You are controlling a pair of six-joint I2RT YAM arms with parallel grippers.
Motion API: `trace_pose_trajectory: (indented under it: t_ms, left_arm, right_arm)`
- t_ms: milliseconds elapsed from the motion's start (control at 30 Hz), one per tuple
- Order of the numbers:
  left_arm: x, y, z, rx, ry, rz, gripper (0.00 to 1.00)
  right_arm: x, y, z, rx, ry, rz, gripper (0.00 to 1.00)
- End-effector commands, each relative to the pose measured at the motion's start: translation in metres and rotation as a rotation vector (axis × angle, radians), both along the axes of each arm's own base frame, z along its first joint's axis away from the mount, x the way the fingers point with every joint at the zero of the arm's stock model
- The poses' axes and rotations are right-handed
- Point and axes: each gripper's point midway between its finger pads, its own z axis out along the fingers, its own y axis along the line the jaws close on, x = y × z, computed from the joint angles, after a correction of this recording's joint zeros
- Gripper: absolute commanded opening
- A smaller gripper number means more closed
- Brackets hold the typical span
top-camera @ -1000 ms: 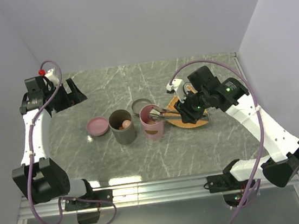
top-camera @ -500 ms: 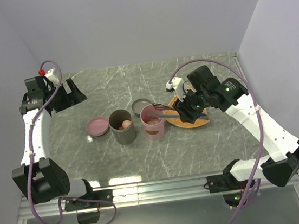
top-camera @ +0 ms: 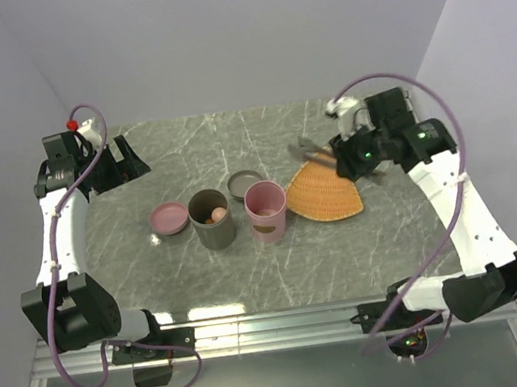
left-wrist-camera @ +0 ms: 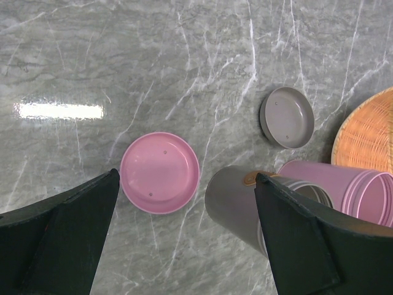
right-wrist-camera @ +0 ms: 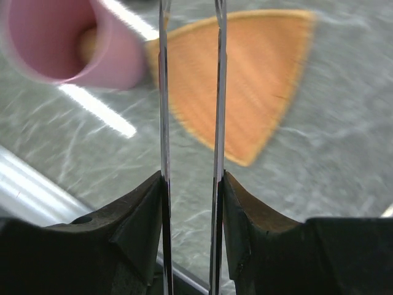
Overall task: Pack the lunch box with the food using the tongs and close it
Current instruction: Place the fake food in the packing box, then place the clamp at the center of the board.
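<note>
While tight in right gripper [right-wrist-camera: 191, 187] (left gripper [left-wrist-camera: 185, 178] agape), one tongs [right-wrist-camera: 163, 92], two cups [top-camera: 215, 237], perhaps three morsels [top-camera: 218, 214]

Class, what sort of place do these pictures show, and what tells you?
Probably a robotics lab bench: white left arm and right arm bolted at a marble-look table, plain walls boxing it in.

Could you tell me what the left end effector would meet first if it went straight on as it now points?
Most likely the pink lid, lying on the table between the open left end effector's fingers in the wrist view. Depth is unclear, so it could land on bare table beside it.
</note>
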Motion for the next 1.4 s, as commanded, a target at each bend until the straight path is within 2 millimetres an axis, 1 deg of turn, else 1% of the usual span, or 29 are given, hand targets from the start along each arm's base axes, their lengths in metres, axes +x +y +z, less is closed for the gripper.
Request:
trace_pose_trajectory:
  t_ms: [0,33,67,100,167,200,267,300,367,433,533,567,667,700,733,800,833,900,933,967,1000,1133,1167,1200,1300,1367]
  left_arm:
    - [0.006,0.000,0.015,0.005,-0.050,-0.009,0.99]
    - [0.006,0.000,0.015,0.002,-0.049,-0.012,0.99]
    - [0.006,0.001,0.016,0.004,-0.051,-0.011,0.99]
    - [0.006,0.000,0.016,0.001,-0.053,-0.014,0.99]
    - [0.007,-0.001,0.016,-0.001,-0.052,-0.016,0.99]
    - [0.007,-0.001,0.016,-0.003,-0.052,-0.017,0.99]
    - [0.007,-0.002,0.015,-0.006,-0.051,-0.021,1.00]
    - [0.008,-0.001,0.015,-0.006,-0.052,-0.019,0.99]
    - [0.008,-0.001,0.014,-0.008,-0.050,-0.019,0.99]
    - [0.009,-0.001,0.014,-0.010,-0.051,-0.018,1.00]
    - [0.008,0.000,0.013,-0.006,-0.048,-0.015,0.99]
    - [0.008,-0.001,0.012,-0.004,-0.047,-0.015,0.99]
    - [0.006,0.000,0.013,0.005,-0.048,-0.012,0.99]
    - [0.005,0.001,0.014,0.010,-0.052,-0.010,0.99]
    - [0.005,0.001,0.014,0.011,-0.051,-0.011,0.99]
    - [0.005,0.002,0.014,0.012,-0.051,-0.008,0.99]
    - [0.005,0.002,0.014,0.012,-0.051,-0.008,0.99]
    - [0.005,0.000,0.012,0.005,-0.047,-0.012,0.99]
    - [0.006,0.000,0.012,0.002,-0.046,-0.014,0.99]
    - [0.006,0.000,0.012,0.003,-0.047,-0.015,0.99]
    - [0.007,0.000,0.012,-0.001,-0.047,-0.013,0.99]
    - [0.009,-0.002,0.011,-0.013,-0.042,-0.018,0.99]
    - [0.009,-0.001,0.011,-0.014,-0.041,-0.018,0.99]
    - [0.010,-0.002,0.012,-0.013,-0.041,-0.020,0.99]
    - [0.009,0.002,0.015,0.010,-0.046,-0.013,0.99]
    - [0.008,0.004,0.015,0.021,-0.045,-0.005,0.99]
  right_arm:
    - [0.034,-0.047,0.015,0.016,-0.077,-0.176,0.47]
    - [0.037,-0.064,0.003,-0.010,-0.063,-0.227,0.46]
    - [0.040,-0.078,-0.003,-0.031,-0.064,-0.259,0.46]
    - [0.046,-0.103,-0.007,-0.044,-0.069,-0.332,0.46]
    - [0.048,-0.125,-0.027,-0.077,-0.028,-0.398,0.46]
    - [0.050,-0.145,-0.032,-0.086,-0.022,-0.458,0.46]
    - [0.050,-0.165,-0.051,-0.109,0.022,-0.521,0.46]
    - [0.052,-0.176,-0.055,-0.116,0.023,-0.550,0.46]
    - [0.051,-0.186,-0.074,-0.134,0.061,-0.574,0.46]
    - [0.054,-0.195,-0.086,-0.146,0.073,-0.593,0.46]
    - [0.060,-0.200,-0.105,-0.153,0.105,-0.599,0.46]
    - [0.062,-0.199,-0.107,-0.148,0.108,-0.599,0.46]
    - [0.070,-0.196,-0.107,-0.122,0.108,-0.593,0.46]
    - [0.071,-0.191,-0.104,-0.098,0.110,-0.572,0.45]
    - [0.071,-0.186,-0.101,-0.079,0.107,-0.552,0.46]
    - [0.069,-0.180,-0.102,-0.064,0.115,-0.530,0.46]
    - [0.069,-0.181,-0.103,-0.070,0.115,-0.535,0.46]
    - [0.069,-0.186,-0.112,-0.090,0.127,-0.552,0.46]
    - [0.073,-0.191,-0.115,-0.103,0.118,-0.563,0.47]
    - [0.070,-0.191,-0.120,-0.111,0.130,-0.562,0.47]
    - [0.071,-0.192,-0.127,-0.114,0.124,-0.561,0.47]
    - [0.080,-0.190,-0.137,-0.091,0.124,-0.554,0.48]
    - [0.083,-0.190,-0.145,-0.089,0.144,-0.560,0.48]
    - [0.085,-0.190,-0.147,-0.084,0.151,-0.559,0.48]
    - [0.083,-0.192,-0.162,-0.104,0.182,-0.558,0.48]
    - [0.079,-0.193,-0.166,-0.119,0.193,-0.543,0.49]
